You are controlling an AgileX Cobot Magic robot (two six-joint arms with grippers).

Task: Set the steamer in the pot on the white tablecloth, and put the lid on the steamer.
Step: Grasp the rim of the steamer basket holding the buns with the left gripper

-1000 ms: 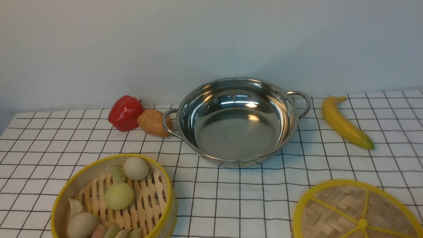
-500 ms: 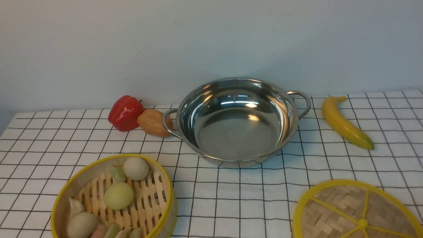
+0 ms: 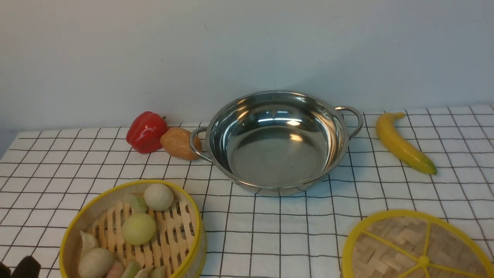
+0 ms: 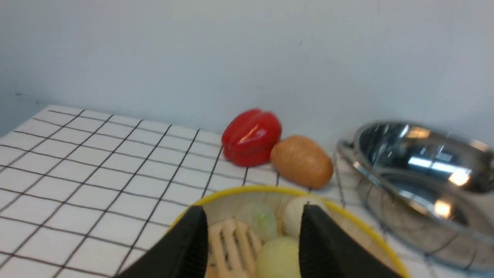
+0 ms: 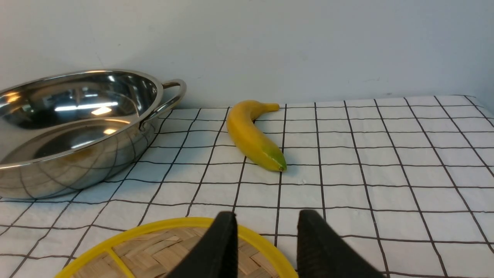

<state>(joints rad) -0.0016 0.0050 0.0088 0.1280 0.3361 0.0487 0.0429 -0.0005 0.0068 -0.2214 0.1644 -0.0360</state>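
Observation:
The steamer (image 3: 98,204) with toy buns sits on the white tablecloth (image 3: 270,231) at the near left. The empty pot (image 3: 276,154) stands in the middle, farther back. The lid (image 3: 401,243) lies flat at the near right. My left gripper (image 3: 14,268) just shows at the near left corner; in its wrist view it (image 4: 252,216) is open, jaws spread above the steamer (image 4: 239,190), holding nothing. My right gripper (image 5: 266,220) is open and empty on the near side of the lid (image 5: 154,255); it is out of the front view.
A red pepper (image 3: 146,131) and a brown potato (image 3: 177,143) lie against the pot's left handle. A banana (image 3: 401,143) lies right of the pot. A pale wall runs close behind the pot.
My left gripper's dark tips have come into the front view at the near left corner. The steamer, pot and lid have not moved.

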